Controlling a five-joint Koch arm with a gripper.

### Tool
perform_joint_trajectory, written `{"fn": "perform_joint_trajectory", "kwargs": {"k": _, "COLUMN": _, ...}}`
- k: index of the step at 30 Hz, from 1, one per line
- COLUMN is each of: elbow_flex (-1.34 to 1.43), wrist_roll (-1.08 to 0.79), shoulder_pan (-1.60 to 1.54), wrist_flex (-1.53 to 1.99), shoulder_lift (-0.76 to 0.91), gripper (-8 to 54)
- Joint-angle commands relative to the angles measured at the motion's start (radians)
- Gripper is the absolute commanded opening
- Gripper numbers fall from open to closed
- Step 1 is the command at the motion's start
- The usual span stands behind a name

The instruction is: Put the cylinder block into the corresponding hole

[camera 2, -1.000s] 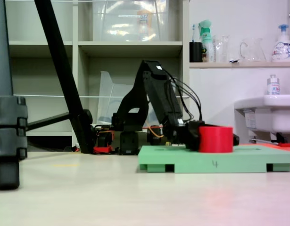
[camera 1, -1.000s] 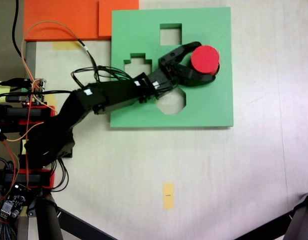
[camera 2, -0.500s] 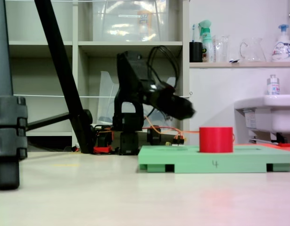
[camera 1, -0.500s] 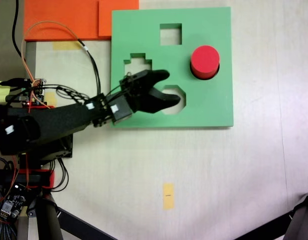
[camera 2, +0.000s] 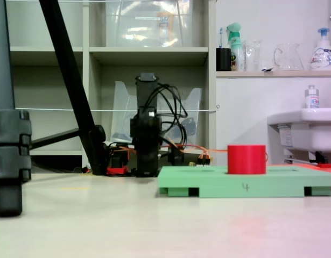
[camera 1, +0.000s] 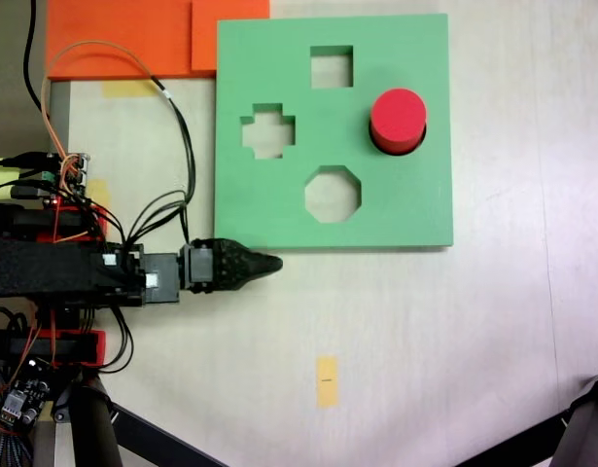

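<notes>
Seen from above: red cylinder block (camera 1: 398, 116) standing in the round hole (camera 1: 399, 143) of the green foam board (camera 1: 396, 209), toward the board's right side, upright, flat top facing the camera. Left bare on the same board: square cutout (camera 1: 332, 67) near the upper edge, cross-shaped cutout (camera 1: 267, 136) at left, octagonal cutout (camera 1: 332, 193) below centre. Parked off the board, just beside its lower left corner: black gripper (camera 1: 269, 263), pointing right over the pale table (camera 1: 454, 331), well apart from the block, holding nothing. Jaws appearing drawn together into a single dark point, though possibly stacked one behind the other from this angle, so open or closed impossible to tell. Orange foam sheets (camera 1: 133, 37) at upper left, touching the board's corner; small yellow tape strip (camera 1: 326, 379) on the table below.

From table level: cylinder block (camera 2: 246, 159) rising clear above the board's top face (camera 2: 246, 181), arm (camera 2: 146, 134) folded upright behind the board's left end, shelving (camera 2: 149, 54) at the back.
</notes>
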Motion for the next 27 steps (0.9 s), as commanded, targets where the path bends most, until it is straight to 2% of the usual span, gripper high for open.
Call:
{"fn": "perform_joint_trajectory", "kwargs": {"k": 1, "elbow_flex": 0.071, "wrist_roll": 0.000, "shoulder_pan": 0.015, "wrist_flex": -0.041, "shoulder_lift": 0.064, "gripper": 34.5}}
{"fn": "perform_joint_trajectory", "kwargs": {"k": 10, "elbow_flex": 0.081, "wrist_roll": -0.002, "shoulder_pan": 0.095, "wrist_flex": 0.417, "shoulder_lift": 0.063, "gripper": 33.1}}
{"fn": "perform_joint_trajectory", "kwargs": {"k": 11, "elbow_flex": 0.083, "wrist_roll": 0.002, "shoulder_pan": 0.097, "wrist_flex": 0.419, "shoulder_lift": 0.063, "gripper": 31.9}}
{"fn": "perform_joint_trajectory", "kwargs": {"k": 14, "elbow_flex": 0.081, "wrist_roll": 0.003, "shoulder_pan": 0.094, "wrist_flex": 0.419, "shoulder_lift": 0.063, "gripper": 34.7}}
{"fn": "perform_joint_trajectory", "kwargs": {"k": 27, "elbow_flex": 0.081, "wrist_roll": 0.003, "shoulder_pan": 0.094, "wrist_flex": 0.420, "shoulder_lift": 0.063, "gripper": 34.8}}
